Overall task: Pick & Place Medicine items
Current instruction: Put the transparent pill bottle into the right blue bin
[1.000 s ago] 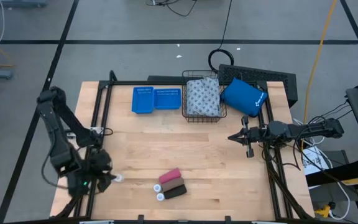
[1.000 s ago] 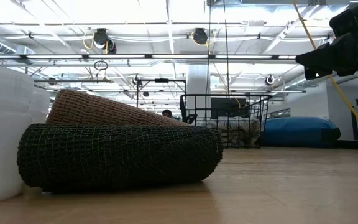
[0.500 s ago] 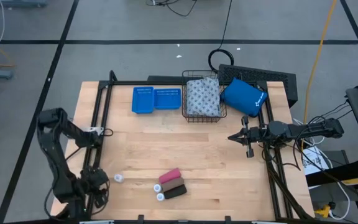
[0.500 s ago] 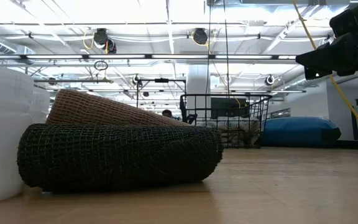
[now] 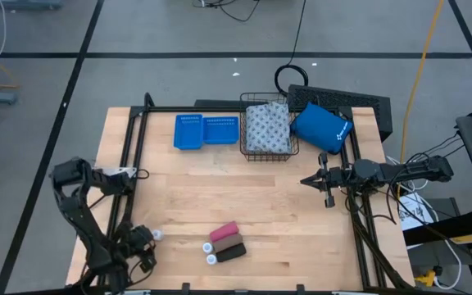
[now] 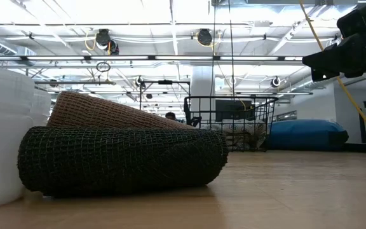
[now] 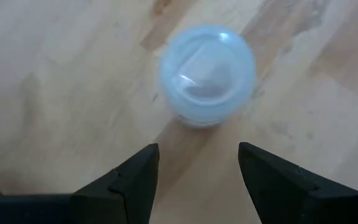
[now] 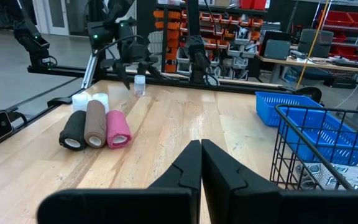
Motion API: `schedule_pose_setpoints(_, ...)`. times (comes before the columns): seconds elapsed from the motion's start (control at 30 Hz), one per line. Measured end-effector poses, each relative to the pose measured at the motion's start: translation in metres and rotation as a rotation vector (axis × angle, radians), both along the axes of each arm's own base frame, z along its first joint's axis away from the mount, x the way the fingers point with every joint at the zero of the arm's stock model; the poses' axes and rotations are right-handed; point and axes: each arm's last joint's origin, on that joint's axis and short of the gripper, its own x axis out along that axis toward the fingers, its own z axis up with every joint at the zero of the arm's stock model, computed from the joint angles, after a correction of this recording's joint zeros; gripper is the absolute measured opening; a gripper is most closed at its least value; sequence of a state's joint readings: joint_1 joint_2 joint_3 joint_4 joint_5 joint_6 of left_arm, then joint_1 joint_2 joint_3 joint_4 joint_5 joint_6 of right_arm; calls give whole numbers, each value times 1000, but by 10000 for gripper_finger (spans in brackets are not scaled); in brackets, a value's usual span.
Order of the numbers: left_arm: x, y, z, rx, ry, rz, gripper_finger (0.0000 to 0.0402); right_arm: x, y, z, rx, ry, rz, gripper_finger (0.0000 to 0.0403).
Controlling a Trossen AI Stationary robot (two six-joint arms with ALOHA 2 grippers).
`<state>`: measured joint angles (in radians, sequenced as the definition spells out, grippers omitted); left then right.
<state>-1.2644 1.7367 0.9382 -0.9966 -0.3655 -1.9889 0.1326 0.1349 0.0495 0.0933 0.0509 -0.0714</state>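
Left gripper [image 7: 194, 165], fingers spread wide, hovers above a small white bottle [image 7: 207, 74] near the table's [image 5: 301, 238] front-left corner, its label unreadable. Right gripper [image 5: 306, 181], fingers pressed together and empty, waits at the right edge. The low view is partly blocked by the dark roll [image 6: 122, 159], and the wire basket [image 5: 295, 147] hides part of the patterned soft pack [image 5: 267, 127].

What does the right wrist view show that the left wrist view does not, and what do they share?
Only the right wrist view shows three rolls lying side by side, the black roll, the tan roll and the pink roll, with two white bottles behind them, plus the wire basket, the blue tray and the shut right gripper.

Only the left wrist view shows the open left gripper just short of a bottle, seen from above.

Both show that small clear bottle standing alone on the wooden table.
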Motion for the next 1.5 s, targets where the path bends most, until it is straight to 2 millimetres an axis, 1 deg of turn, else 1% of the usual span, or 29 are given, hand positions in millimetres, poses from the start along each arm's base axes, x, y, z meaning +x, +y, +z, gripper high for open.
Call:
schedule_pose_setpoints(0.1,3,0,-8,32,6,12,227,0,0,0,0,0,0,0)
schedule_pose_setpoints(0.3,7,-2,-19,87,-85,16,227,0,0,0,0,0,0,0)
schedule_pose_setpoints(0.47,8,-1,-21,119,-130,5,227,0,0,0,0,0,0,0)
schedule_pose_setpoints(0.6,14,2,-21,146,-198,0,227,0,0,0,0,0,0,0)
schedule_pose_setpoints(0.7,18,3,-20,160,-214,-8,227,0,0,0,0,0,0,0)
schedule_pose_setpoints(0.83,18,3,-21,158,-197,-15,227,0,0,0,0,0,0,0)
schedule_pose_setpoints(1.03,13,0,-22,102,-92,10,227,0,0,0,0,0,0,0)
schedule_pose_setpoints(1.37,11,-2,-22,96,-129,10,227,0,0,0,0,0,0,0)
schedule_pose_setpoints(1.43,11,-2,-22,99,-140,6,220,0,0,0,0,0,0,0)
schedule_pose_setpoints(1.5,12,-2,-22,106,-164,-2,201,0,0,0,0,0,0,0)
